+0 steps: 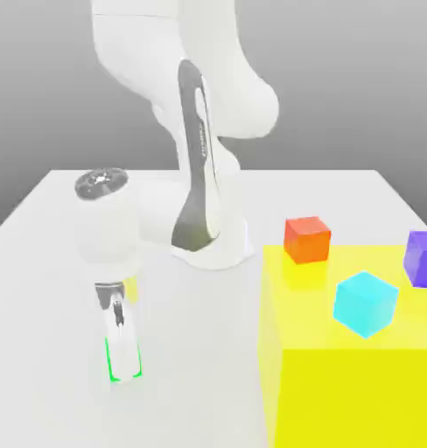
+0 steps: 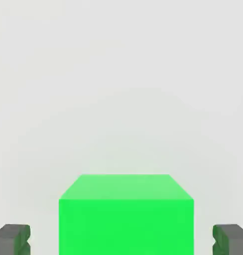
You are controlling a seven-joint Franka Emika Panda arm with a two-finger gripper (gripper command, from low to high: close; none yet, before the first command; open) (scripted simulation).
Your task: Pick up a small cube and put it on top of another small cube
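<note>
Between the widely parted fingers [image 2: 12, 240] of our tool [image 2: 121, 240], we see the green cube [image 2: 126, 226]. We grip nothing yet.

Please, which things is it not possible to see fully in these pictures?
- Green cube: exterior view, mostly hidden behind the fingers; hand view, cut off by the picture's edge.
- Purple cube: exterior view, cut off by the edge.
- Yellow block: exterior view, cut off by the edges.
- Robot arm's upper part: exterior view, cut off by the edge.
</note>
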